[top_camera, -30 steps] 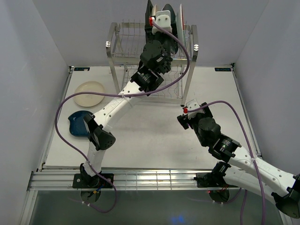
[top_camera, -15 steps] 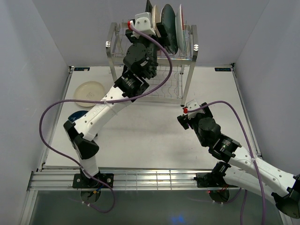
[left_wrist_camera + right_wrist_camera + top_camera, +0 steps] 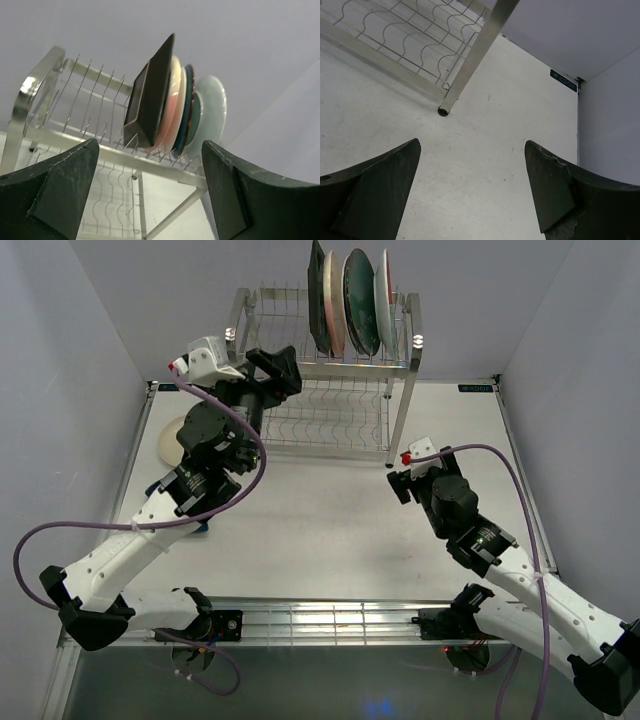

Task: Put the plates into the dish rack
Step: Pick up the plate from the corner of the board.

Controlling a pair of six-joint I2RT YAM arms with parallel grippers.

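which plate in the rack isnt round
The dark square plate, standing on edge at the left end of the row on the dish rack's top tier. The others beside it are round.

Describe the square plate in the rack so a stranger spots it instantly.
Look for the tall shiny steel wire rack at the back. On its top tier plates stand on edge; the dark square plate is leftmost, the only one with corners.
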